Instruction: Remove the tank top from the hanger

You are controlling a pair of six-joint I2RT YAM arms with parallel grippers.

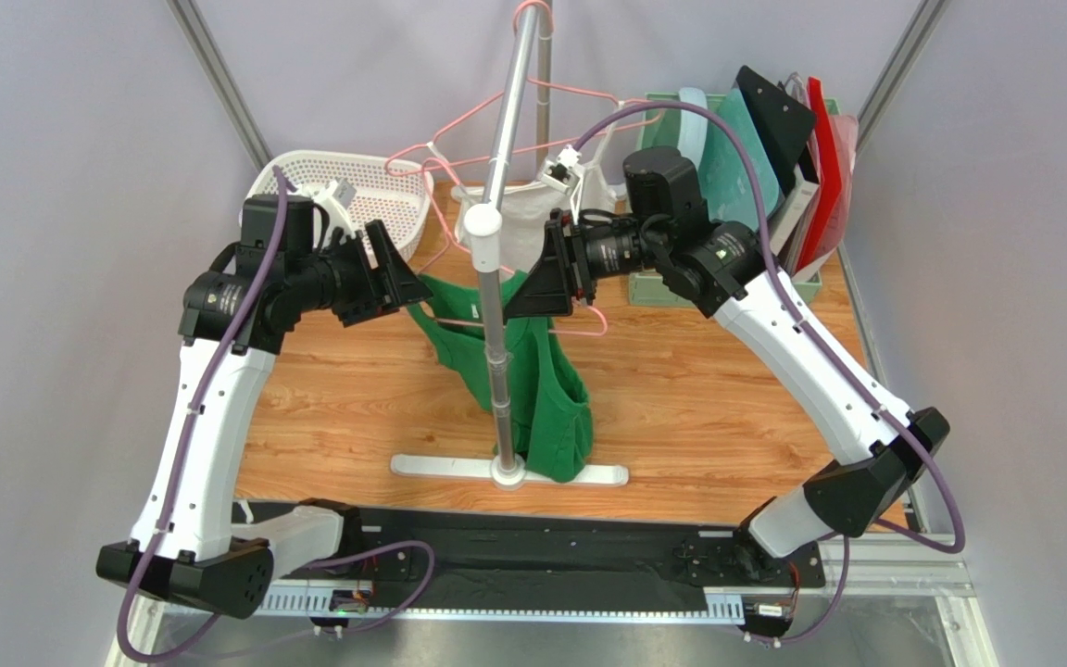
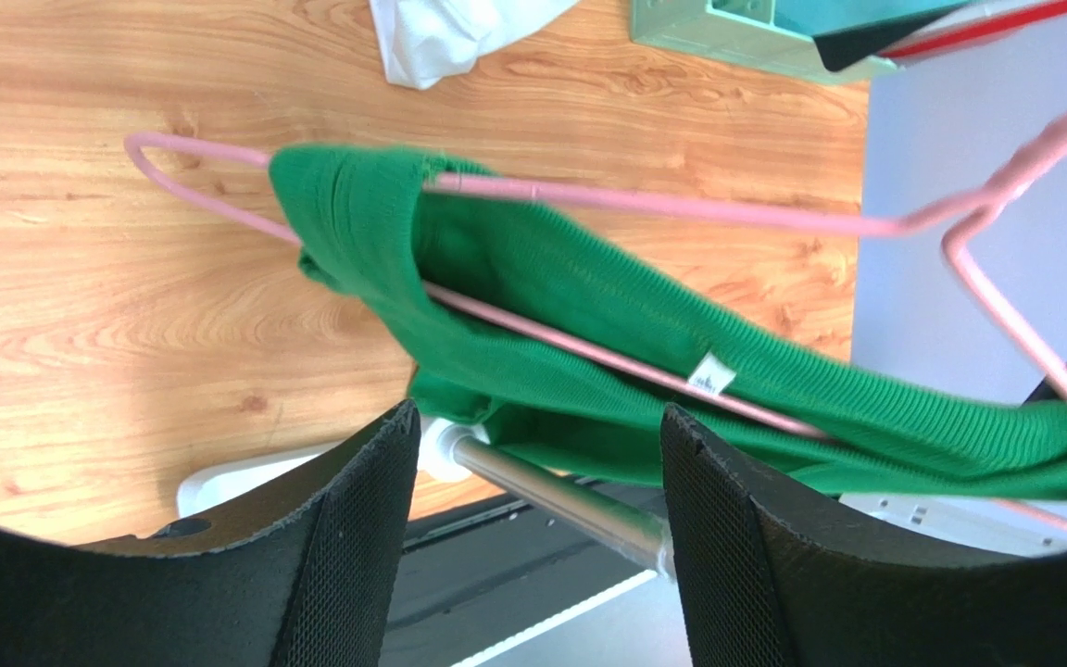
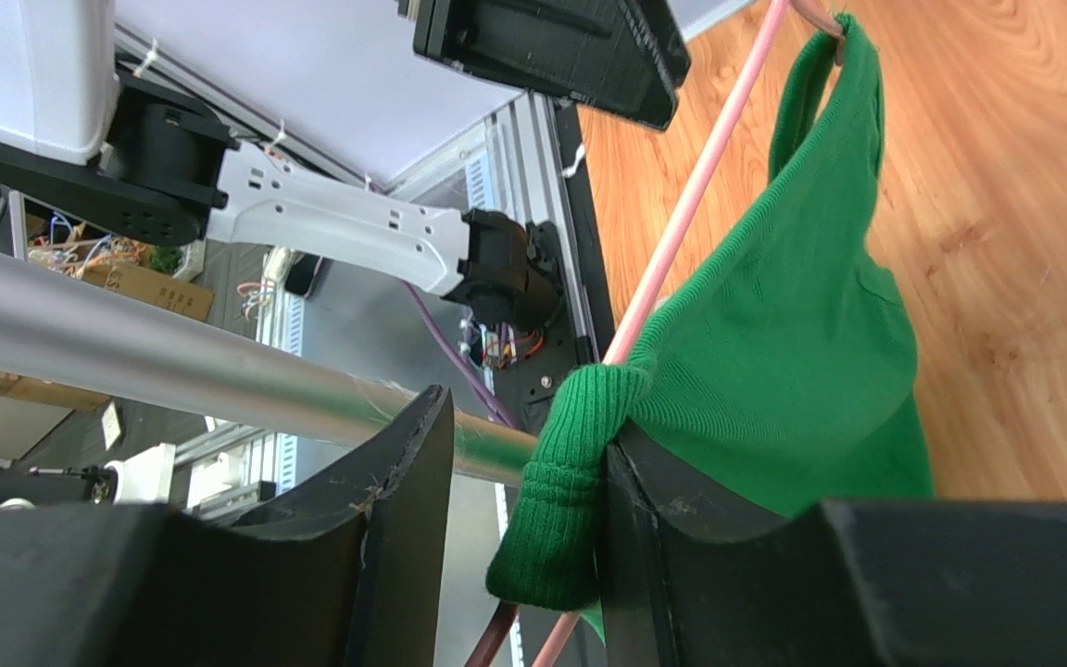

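Draping the green tank top along the pink hanger, long axis crossing the stand pole from left to right. Holding the left jaws apart and empty just left of the pole, facing the nearer shoulder loop. Straddling the bunched strap right of the pole with the right jaws; pinching or not, cannot tell. Leaving bare wooden surface beneath the pole for pulling outward.

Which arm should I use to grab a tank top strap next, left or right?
Probably left. The right gripper already straddles a strap of the green tank top, though whether it is pinching it I cannot tell. The left gripper is still open, and the other strap lies beyond its jaws.
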